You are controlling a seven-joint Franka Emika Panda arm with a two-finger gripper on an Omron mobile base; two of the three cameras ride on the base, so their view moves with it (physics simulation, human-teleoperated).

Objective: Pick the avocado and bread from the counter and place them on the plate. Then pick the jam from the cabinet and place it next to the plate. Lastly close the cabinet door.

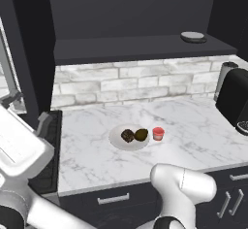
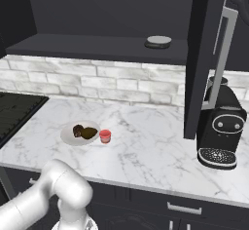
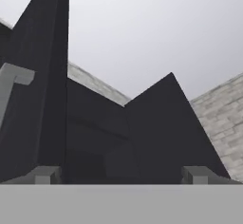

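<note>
The white plate (image 1: pixel 117 143) (image 2: pixel 67 137) lies on the marble counter (image 1: pixel 193 136) (image 2: pixel 146 151). On it rest the dark brown bread (image 1: pixel 127 135) (image 2: pixel 78 130) and the olive avocado (image 1: pixel 141 134) (image 2: pixel 89 133), side by side. The red jam (image 1: pixel 158 134) (image 2: pixel 105 136) stands on the counter just right of the plate. Both cabinet doors hang open: the left door (image 1: pixel 29 53) (image 3: pixel 42 99) and the right door (image 2: pixel 199 53). My gripper (image 1: pixel 28 109) (image 3: pixel 121 175) is open and holds nothing. It sits at the far left, close to the left door, well above and left of the plate.
A grey flat disc (image 1: pixel 193 36) (image 2: pixel 159 41) lies on the cabinet shelf. A black coffee machine (image 1: pixel 235 97) (image 2: pixel 221 131) stands at the counter's right end, under the right door. A dark stove (image 1: pixel 48 170) (image 2: pixel 14 112) borders the counter on the left.
</note>
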